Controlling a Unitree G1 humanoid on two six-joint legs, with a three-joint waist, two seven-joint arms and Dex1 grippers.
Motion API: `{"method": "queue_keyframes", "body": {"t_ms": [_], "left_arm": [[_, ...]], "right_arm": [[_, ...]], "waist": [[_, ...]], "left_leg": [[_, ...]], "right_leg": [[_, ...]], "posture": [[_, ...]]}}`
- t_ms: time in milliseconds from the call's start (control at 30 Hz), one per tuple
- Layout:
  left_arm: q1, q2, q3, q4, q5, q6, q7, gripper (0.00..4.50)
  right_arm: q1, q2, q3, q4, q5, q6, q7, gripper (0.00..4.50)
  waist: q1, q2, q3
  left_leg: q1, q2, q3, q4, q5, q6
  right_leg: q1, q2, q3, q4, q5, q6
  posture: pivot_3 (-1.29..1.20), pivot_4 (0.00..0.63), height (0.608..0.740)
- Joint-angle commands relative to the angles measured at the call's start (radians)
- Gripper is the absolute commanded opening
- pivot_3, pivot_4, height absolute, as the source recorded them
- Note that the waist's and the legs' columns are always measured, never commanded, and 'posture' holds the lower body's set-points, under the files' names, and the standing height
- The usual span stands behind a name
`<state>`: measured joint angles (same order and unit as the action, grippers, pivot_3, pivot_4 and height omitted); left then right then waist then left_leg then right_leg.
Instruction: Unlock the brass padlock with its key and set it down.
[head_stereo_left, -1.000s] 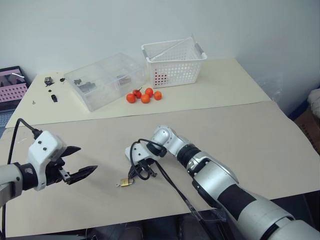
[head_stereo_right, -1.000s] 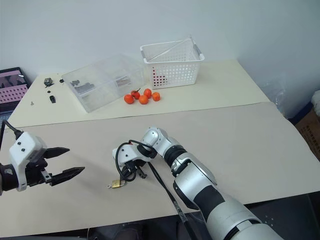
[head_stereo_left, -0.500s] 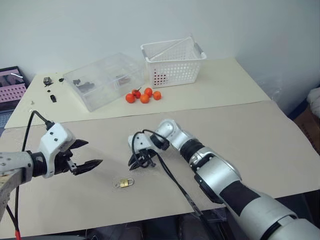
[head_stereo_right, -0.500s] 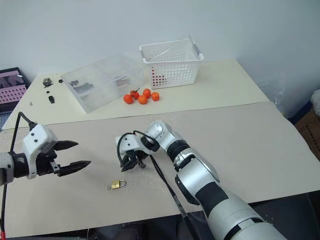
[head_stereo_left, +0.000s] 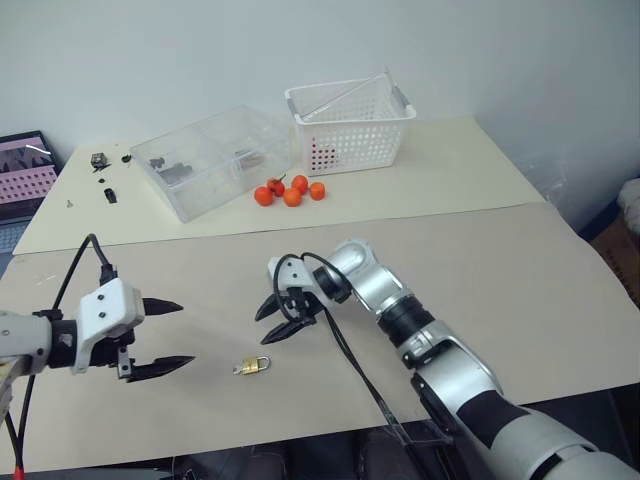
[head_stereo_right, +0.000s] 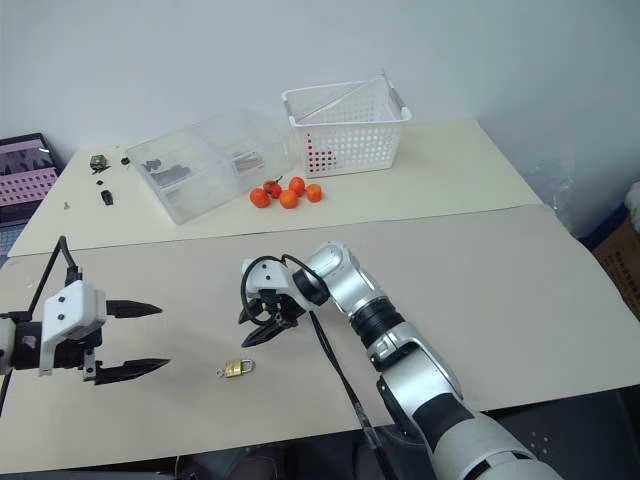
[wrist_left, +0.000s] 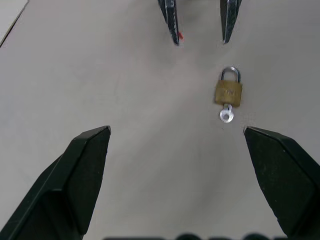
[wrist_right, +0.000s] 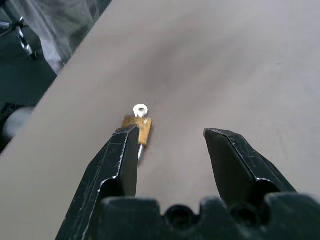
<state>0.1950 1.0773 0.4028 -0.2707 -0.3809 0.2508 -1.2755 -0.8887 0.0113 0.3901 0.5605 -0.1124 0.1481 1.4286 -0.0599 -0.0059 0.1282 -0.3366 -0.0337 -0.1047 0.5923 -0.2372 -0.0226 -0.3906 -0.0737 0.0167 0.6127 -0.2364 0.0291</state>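
Where beige table (head_stereo_left: 520, 270) spreads: one brass padlock (head_stereo_left: 254, 365), one key (wrist_left: 226, 115).

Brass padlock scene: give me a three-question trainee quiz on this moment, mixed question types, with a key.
1. True or false: the brass padlock lies on the table, held by no gripper.
2. Where is the key? A) in the left gripper B) stuck in the padlock body C) in the white basket
3. Which gripper is nearer the padlock?

Key:
1. True.
2. B.
3. The right gripper, fingers apart just above and behind it.
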Motion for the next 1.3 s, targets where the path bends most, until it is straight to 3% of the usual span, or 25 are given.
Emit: {"method": "queue_keyframes", "body": {"t_ms": [33,333,733,1067,1300], "left_arm": [[-0.049,0.021,-0.028,0.048,0.03,-0.081,-0.027,4.5],[-0.118,0.027,-0.069,0.076,0.027,-0.087,-0.055,4.5],[-0.141,0.033,-0.085,0.084,0.007,-0.065,-0.098,4.5],[-0.149,0.05,-0.1,0.096,-0.002,-0.052,-0.141,4.5],[-0.179,0.049,-0.132,0.102,0.0,-0.04,-0.159,4.5]], "right_arm": [[0.022,0.032,0.024,-0.099,0.022,0.083,-0.076,2.55],[0.064,0.093,0.061,-0.152,0.035,0.212,-0.221,2.55],[0.197,-0.028,0.098,-0.355,0.048,0.308,-0.299,2.55],[0.346,-0.039,0.157,-0.655,0.137,0.549,-0.388,2.55],[0.377,-0.06,0.221,-0.725,0.147,0.602,-0.458,2.55]], "waist": [[0.001,0.0,0.0],[-0.001,-0.001,-0.001],[-0.001,-0.002,-0.001],[-0.003,-0.002,-0.001],[0.001,-0.002,-0.001]], "left_leg": [[0.0,0.0,0.0,0.0,0.0,0.0],[0.0,0.0,0.001,0.001,-0.001,0.002],[0.0,0.0,0.002,0.002,-0.002,0.003],[0.0,0.004,0.003,0.004,-0.003,0.005],[0.0,0.008,0.005,0.006,-0.004,0.007]], "right_leg": [[0.0,0.0,0.0,0.0,0.0,0.0],[-0.001,0.0,-0.001,0.0,0.0,0.0],[0.0,0.0,-0.002,0.0,0.0,0.0],[0.001,0.004,-0.002,0.001,0.0,0.0],[0.002,0.008,-0.002,0.0,0.0,0.0]], "posture": [[0.0,0.15,0.74],[0.0,0.15,0.74],[0.0,0.15,0.74],[0.0,0.15,0.74],[0.0,0.15,0.74]]}}
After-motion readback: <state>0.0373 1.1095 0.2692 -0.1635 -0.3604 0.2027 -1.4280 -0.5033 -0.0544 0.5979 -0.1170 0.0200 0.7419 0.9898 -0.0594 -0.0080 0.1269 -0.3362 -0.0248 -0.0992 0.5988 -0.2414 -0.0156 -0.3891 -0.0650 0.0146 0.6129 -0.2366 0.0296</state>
